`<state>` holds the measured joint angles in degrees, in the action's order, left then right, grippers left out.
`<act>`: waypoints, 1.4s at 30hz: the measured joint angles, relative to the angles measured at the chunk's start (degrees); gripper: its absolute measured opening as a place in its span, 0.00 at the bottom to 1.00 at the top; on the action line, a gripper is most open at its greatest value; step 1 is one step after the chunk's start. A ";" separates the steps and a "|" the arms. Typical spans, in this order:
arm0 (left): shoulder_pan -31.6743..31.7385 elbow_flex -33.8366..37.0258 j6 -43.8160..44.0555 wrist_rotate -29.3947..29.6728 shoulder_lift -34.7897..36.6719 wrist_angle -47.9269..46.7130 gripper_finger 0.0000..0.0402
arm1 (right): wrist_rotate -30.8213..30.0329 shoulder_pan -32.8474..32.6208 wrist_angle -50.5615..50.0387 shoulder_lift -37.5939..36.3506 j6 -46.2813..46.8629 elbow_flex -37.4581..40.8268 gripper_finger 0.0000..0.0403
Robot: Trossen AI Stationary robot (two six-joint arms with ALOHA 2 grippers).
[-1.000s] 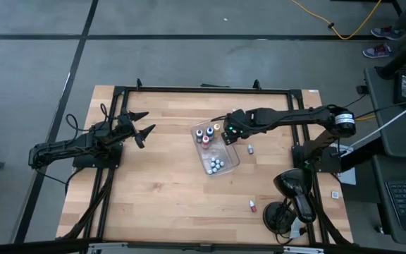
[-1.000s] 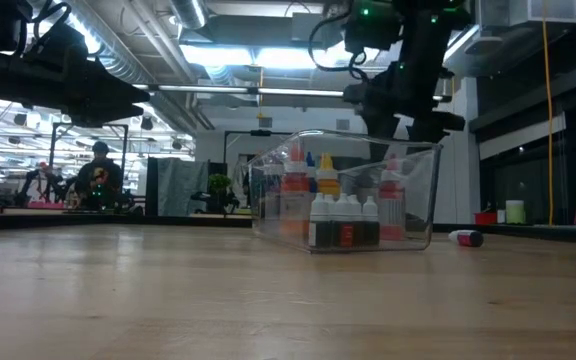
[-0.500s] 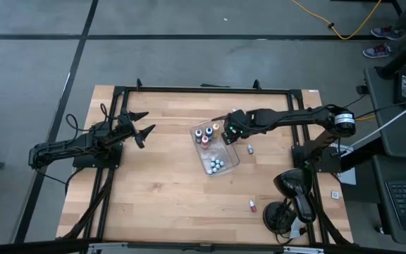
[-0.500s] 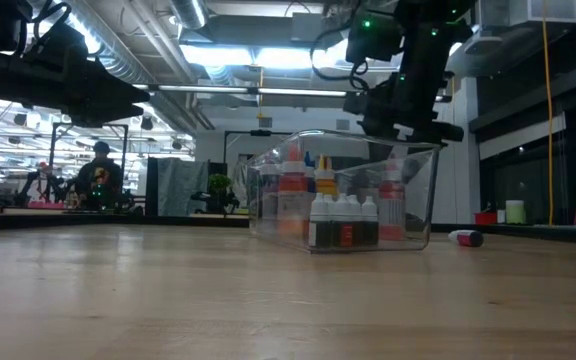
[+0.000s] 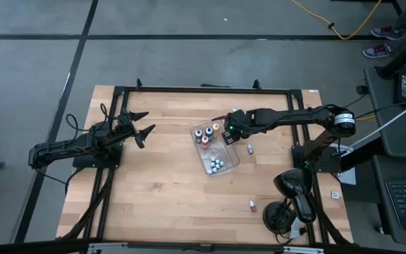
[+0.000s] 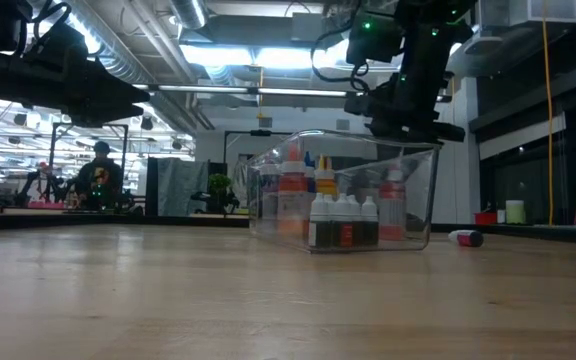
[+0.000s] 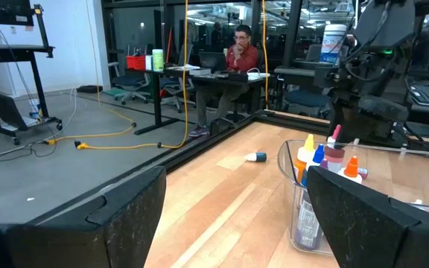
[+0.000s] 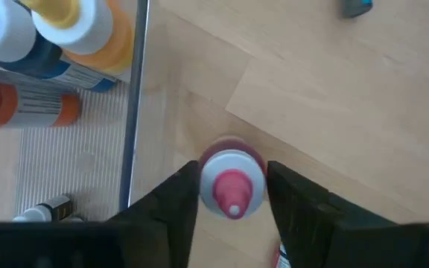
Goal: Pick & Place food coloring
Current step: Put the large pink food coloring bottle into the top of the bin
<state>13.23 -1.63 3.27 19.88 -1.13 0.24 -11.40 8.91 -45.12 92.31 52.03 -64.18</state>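
Poster: Bench [image 5: 161, 197] check, biggest stuff first. The left gripper [image 5: 143, 125] is parked over the left of the high view, jaws spread wide, holding nothing. The right gripper [image 5: 225, 132] reaches in from the right to the upper right corner of the clear tray [image 5: 232, 164]. Most of the food coloring bottles [image 5: 216, 166] stand inside that tray. Three stray bottles lie out on the wood, one [image 5: 250, 149] just right of the tray, one [image 5: 252, 205] lower right and one behind the tray.

Reply: And what's it got? The right wrist view shows a pink bottle [image 8: 232, 184] standing upright between the fingers [image 8: 188, 195].

Poster: Yep, the jaws are closing on the pink bottle, pads not yet pressed against both sides as far as I can see. It stands right by the tray's wall. I can't tell which side of it.

Reply: Handling guess: super light, smooth plastic, probably a bit squeezable, so it could slip or twist. I'd grip the body under the cap, not the narrow tip, and go gentle. It's tall and thin, so it would tip over easily.
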 joint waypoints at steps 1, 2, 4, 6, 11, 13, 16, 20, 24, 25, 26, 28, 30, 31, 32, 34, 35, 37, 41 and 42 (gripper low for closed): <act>0.00 0.00 0.00 0.00 0.00 -0.01 0.80 | 0.00 0.00 0.01 0.00 -0.02 0.00 0.37; 0.00 0.00 0.00 0.00 0.00 -0.01 0.80 | -0.06 0.00 0.00 0.00 -0.06 0.00 0.35; 0.00 0.00 0.00 0.00 0.00 0.01 0.80 | -0.10 0.00 -0.11 0.00 -1.13 -0.14 0.30; 0.00 0.00 0.00 0.00 0.00 0.01 0.80 | -0.07 0.00 -1.15 -0.05 -2.15 -0.96 0.29; 0.00 0.00 0.00 0.00 0.00 0.01 0.80 | -2.50 0.09 -8.06 -0.13 -6.62 -7.10 0.29; 0.00 0.00 0.00 0.00 0.00 0.01 0.80 | -3.52 0.11 -12.25 -0.15 -8.58 -10.58 0.29; 0.00 0.00 0.00 0.00 0.00 -0.01 0.80 | -4.73 0.10 -18.32 -0.15 -10.37 -16.10 0.29; 0.00 0.00 0.00 0.00 0.01 0.00 0.80 | -5.44 -0.19 -24.97 0.05 -11.91 -23.63 0.29; 0.00 0.00 0.00 0.00 0.02 0.01 0.80 | -5.55 -1.36 -29.96 1.97 -13.82 -31.36 0.29; 0.00 0.00 0.00 0.00 0.00 0.00 0.80 | -5.53 -1.75 -30.63 2.71 -14.59 -33.22 0.29; 0.00 0.00 0.00 0.00 0.02 -0.01 0.80 | -5.53 -2.16 -31.32 3.53 -15.19 -35.18 0.29; 0.00 0.00 0.00 0.00 0.01 0.00 0.80 | -5.51 -3.06 -32.07 5.38 -16.64 -39.01 0.29; 0.00 0.00 0.00 0.00 0.01 0.01 0.80 | -5.49 -3.98 -32.11 7.61 -18.26 -42.60 0.29; 0.00 0.00 0.00 0.00 0.02 0.01 0.80 | -5.46 -4.45 -32.12 8.79 -19.07 -44.34 0.29; 0.00 0.00 0.00 0.00 0.02 0.01 0.80 | -5.27 -4.89 -32.09 9.94 -19.56 -45.82 0.29; 0.00 0.00 0.00 0.00 0.02 0.01 0.80 | -4.41 -5.73 -31.89 12.21 -20.80 -47.94 0.29; 0.00 0.00 0.00 0.00 0.02 0.00 0.80 | -3.92 -6.08 -31.61 13.23 -21.09 -48.46 0.29; 0.00 0.00 0.00 0.00 0.01 0.00 0.80 | -3.15 -6.74 -30.92 14.89 -21.26 -48.42 0.29; 0.00 0.00 0.00 0.00 0.02 0.01 0.80 | -0.44 -7.87 -30.26 16.92 -21.22 -46.76 0.29; 0.00 0.00 0.00 0.00 0.00 0.01 0.80 | -0.44 -8.18 -29.97 17.16 -21.13 -45.98 0.29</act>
<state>13.23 -1.63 3.27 19.88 -1.12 0.25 -11.84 0.73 -75.10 109.48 30.89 -110.16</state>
